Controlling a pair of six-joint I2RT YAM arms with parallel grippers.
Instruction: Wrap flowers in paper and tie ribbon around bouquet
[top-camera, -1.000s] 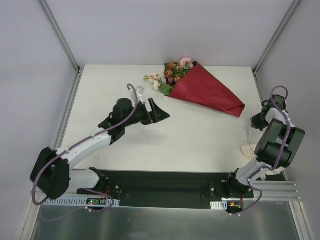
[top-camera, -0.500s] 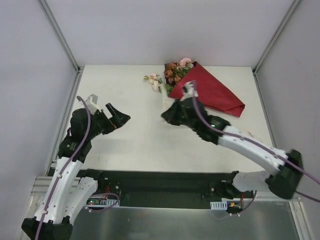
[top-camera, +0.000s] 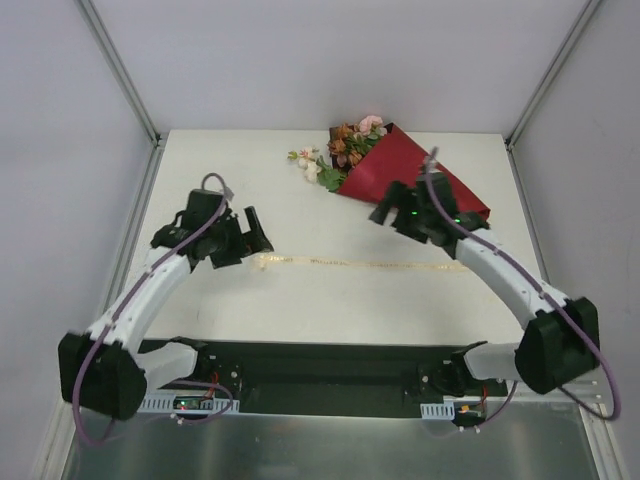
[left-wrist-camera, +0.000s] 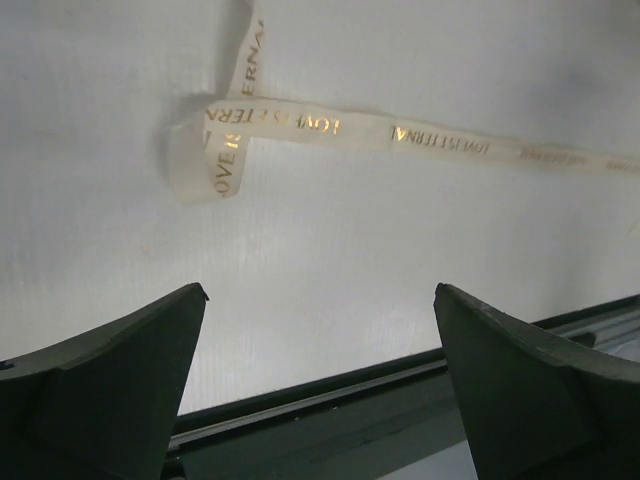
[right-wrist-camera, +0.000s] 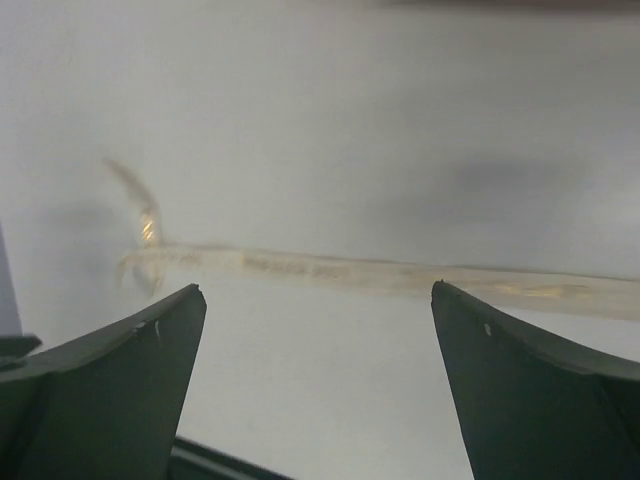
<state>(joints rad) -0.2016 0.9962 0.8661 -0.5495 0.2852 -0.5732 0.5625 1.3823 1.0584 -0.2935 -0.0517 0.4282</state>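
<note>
Our ribbon (top-camera: 350, 264) lies straight along the bench's middle, its curled end just beside our spread, empty left gripper (top-camera: 248, 238) and its length near our spread, empty right gripper (top-camera: 392, 208).

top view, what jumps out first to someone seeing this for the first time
The cone of dark red wrapping paper holding pink, cream and rust flowers lies on the far side of the white table. A long cream fabric ribbon with gold lettering lies stretched across the table, the left pincer and right pincer open near it.
</note>
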